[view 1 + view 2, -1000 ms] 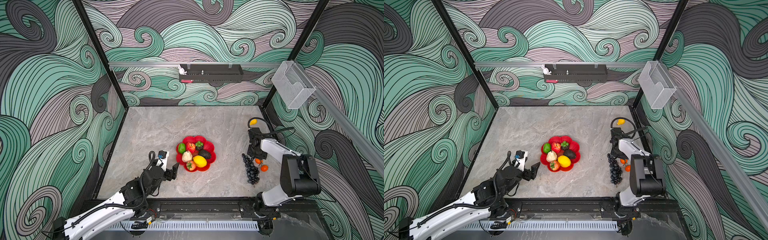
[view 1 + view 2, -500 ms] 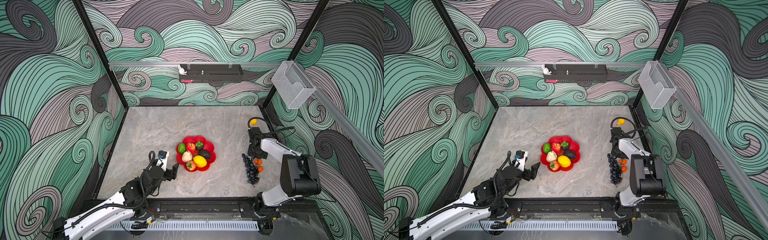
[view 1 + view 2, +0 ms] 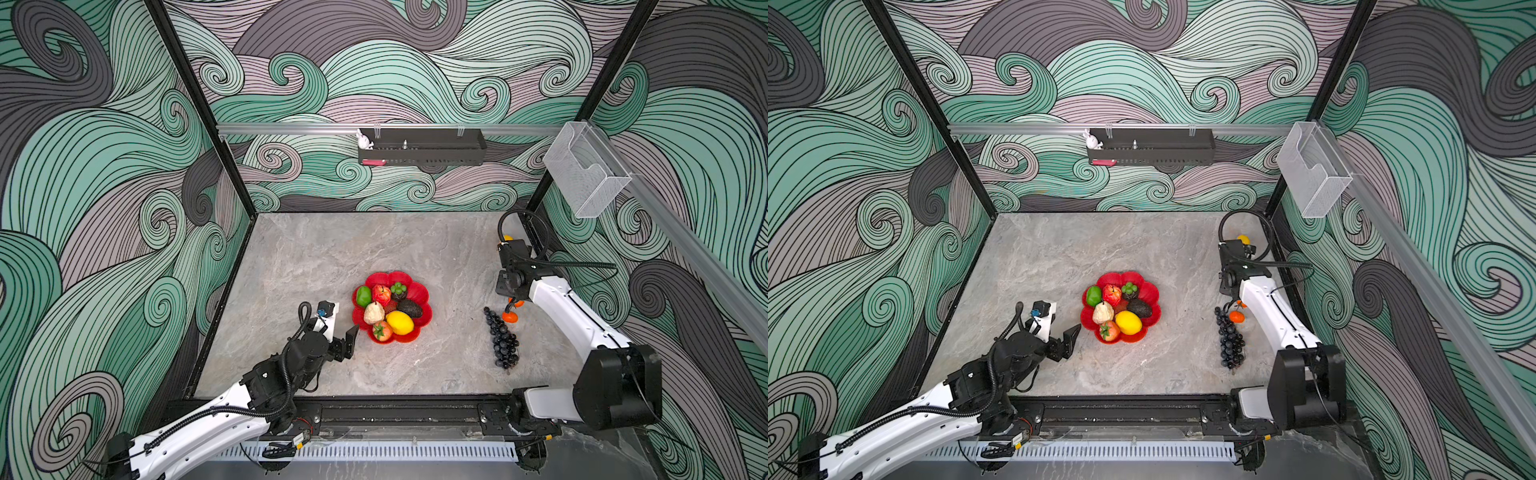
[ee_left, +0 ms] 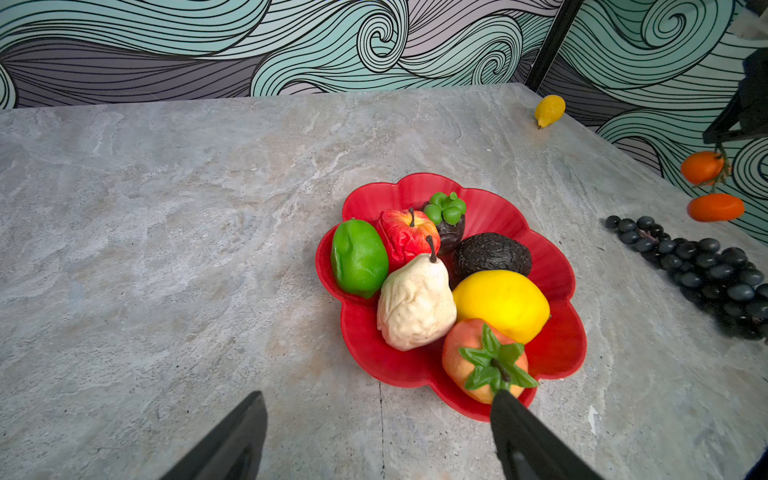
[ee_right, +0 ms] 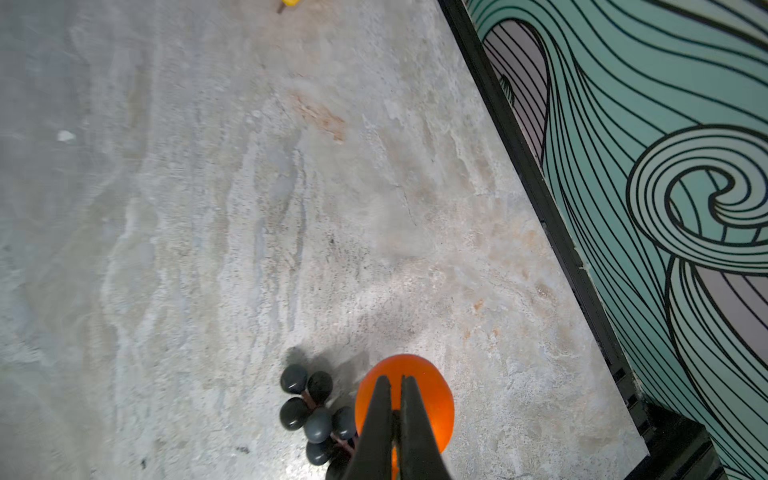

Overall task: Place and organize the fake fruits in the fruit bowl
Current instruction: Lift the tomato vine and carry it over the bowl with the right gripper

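Near the right edge of the grey stone counter [image 3: 332, 257], my right gripper [image 5: 397, 380] pinches two tiny plastic oranges [image 4: 715, 206] by their stem; my left gripper [image 4: 378, 395] gapes empty beside the fruit-filled scalloped red bowl [image 4: 557, 345], mid-counter.

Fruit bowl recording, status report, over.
Left gripper open, empty, beside scalloped red fruit bowl. Right gripper shut on sprig of two small orange fruits. Dark grape bunch lies between them and bowl; small yellow lemon in far corner.
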Controlling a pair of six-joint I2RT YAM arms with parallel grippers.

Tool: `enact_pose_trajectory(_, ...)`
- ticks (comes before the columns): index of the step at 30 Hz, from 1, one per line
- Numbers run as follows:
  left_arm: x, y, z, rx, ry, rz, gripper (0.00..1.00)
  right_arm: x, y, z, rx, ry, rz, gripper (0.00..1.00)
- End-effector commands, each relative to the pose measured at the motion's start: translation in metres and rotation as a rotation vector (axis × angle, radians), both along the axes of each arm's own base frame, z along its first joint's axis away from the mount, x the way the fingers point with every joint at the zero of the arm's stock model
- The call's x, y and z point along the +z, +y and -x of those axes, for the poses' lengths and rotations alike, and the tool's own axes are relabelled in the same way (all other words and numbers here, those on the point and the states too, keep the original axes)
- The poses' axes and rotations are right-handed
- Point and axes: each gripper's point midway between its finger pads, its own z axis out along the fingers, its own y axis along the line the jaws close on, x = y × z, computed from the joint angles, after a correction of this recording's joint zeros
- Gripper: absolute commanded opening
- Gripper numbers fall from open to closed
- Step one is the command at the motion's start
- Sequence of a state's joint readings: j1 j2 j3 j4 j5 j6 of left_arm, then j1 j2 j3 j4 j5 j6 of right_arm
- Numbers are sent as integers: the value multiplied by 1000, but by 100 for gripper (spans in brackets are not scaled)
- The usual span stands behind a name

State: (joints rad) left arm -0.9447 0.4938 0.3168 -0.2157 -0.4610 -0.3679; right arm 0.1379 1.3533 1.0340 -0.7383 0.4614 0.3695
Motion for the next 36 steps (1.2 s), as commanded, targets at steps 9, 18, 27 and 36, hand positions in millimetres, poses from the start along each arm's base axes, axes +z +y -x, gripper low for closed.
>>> enact_pose_trajectory(9,17,15,-4,71,-56,17,89,50,95,2,302,-43,-95,0)
enact_pose_trajectory(18,21,34,-3,143,-90,26,93,68,221,3,620,-36,-127,0)
enact_pose_trajectory(27,22,42,-3,173,-98,27,94,65,316,2,858,5,-110,0)
enact_pose_trajectory(36,22,44,-4,184,-101,25,95,51,363,-6,970,40,-98,0)
